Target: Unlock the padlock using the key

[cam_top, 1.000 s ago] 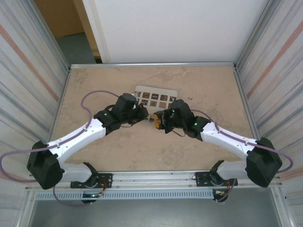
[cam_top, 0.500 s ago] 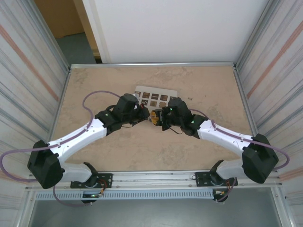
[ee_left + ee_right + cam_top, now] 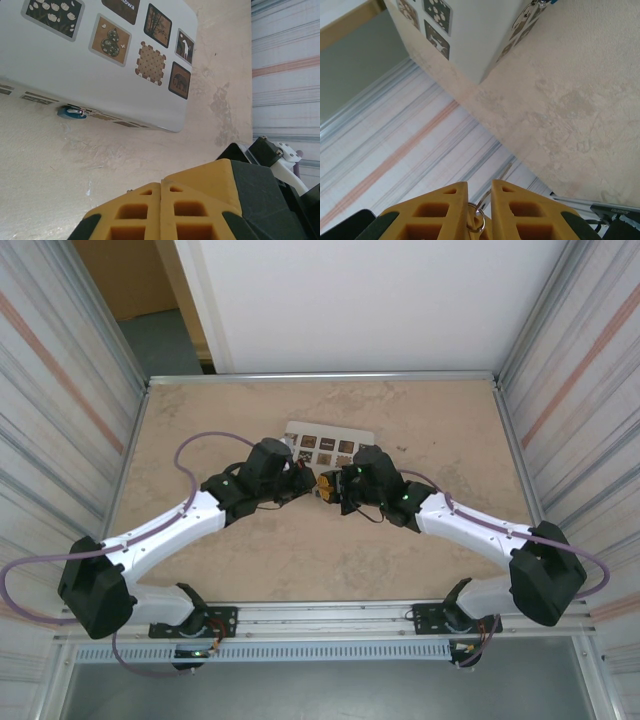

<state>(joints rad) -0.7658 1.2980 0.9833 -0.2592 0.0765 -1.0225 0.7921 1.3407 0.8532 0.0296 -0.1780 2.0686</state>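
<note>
One padlock [image 3: 71, 112] is seen, tiny and blue-bodied with a small metallic shackle. It hangs by its shackle on the pale box's [image 3: 55, 65] side wall. In the right wrist view a scrap of the same blue is caught at the picture's top edge, against the box's side wall. No writing can be made out on the padlock.

One box is counted. Seven patterned squares are counted on its top face in the left wrist view, among them flowers, a gourd, bamboo and an elephant. On one dark square at the picture's edge the letters "owa" are read, and the rest is cut off. Small printed strips run along the side wall beside the padlock, too small to be read.

Two tools are counted, and in the top external view they are met tip to tip just off the box's near edge. The left tool [image 3: 161, 189] is clenched, its yellow fingers pressed together with nothing seen between them. The right tool's [image 3: 480, 184] fingers are drawn nearly together, and one small metal ring [image 3: 476, 223] sits in the narrow gap. Whether the ring is pinched cannot be told.
</note>
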